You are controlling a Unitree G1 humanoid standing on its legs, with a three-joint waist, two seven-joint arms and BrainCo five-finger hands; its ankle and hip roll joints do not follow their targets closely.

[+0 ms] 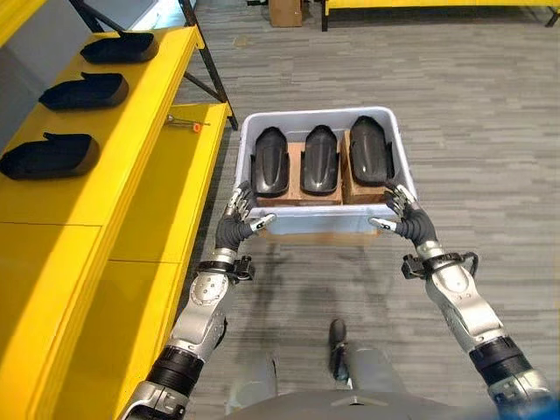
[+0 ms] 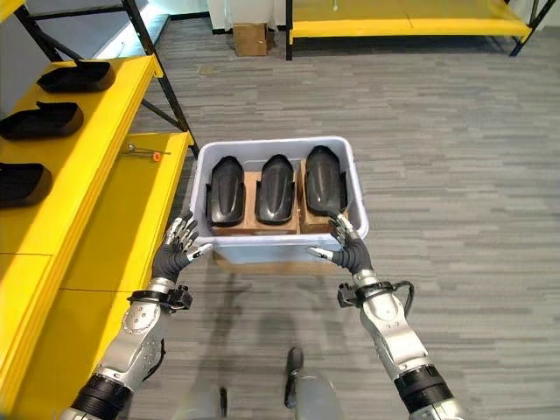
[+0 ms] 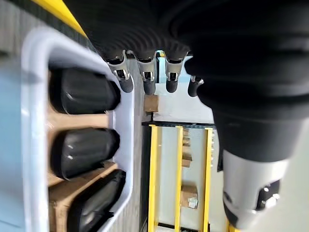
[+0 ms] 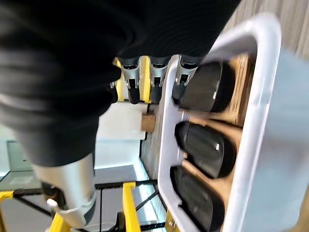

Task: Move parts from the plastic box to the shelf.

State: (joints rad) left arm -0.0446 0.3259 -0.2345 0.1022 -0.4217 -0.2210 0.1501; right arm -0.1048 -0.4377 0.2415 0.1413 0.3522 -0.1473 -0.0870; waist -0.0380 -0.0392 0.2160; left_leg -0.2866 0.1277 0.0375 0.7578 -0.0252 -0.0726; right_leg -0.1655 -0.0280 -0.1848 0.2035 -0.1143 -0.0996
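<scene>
Three glossy black moulded parts lie side by side in my pale grey plastic box (image 1: 398, 140), each resting on a brown cardboard block: the left part (image 1: 270, 160), the middle part (image 1: 319, 158) and the right part (image 1: 369, 149). The box sits on a brown support above the grey wood-patterned floor (image 1: 490, 105), straight ahead of me and just beside the lower tier of the yellow metal shelf (image 1: 131, 175).

My left robot hand (image 1: 239, 208) is at the box's near left corner, fingers straight and spread, the dark tips in the air by the rim; nothing is pinched. My right robot hand (image 1: 401, 210) mirrors it at the near right corner, fingers likewise straight and spread in the air by the rim, holding nothing. In the wrist views my fingers (image 3: 146, 79) line up just outside the box's wall, with the parts past them.

On the shelf's upper tier three more black parts of the same kind lie in a row, well apart from the box: a near one (image 1: 50, 156), a middle one (image 1: 85, 90) and a far one (image 1: 120, 46). A small tool with an orange handle (image 1: 189, 124) lies on the lower tier. A brown cardboard carton (image 1: 285, 11) stands on the floor far behind the box.
</scene>
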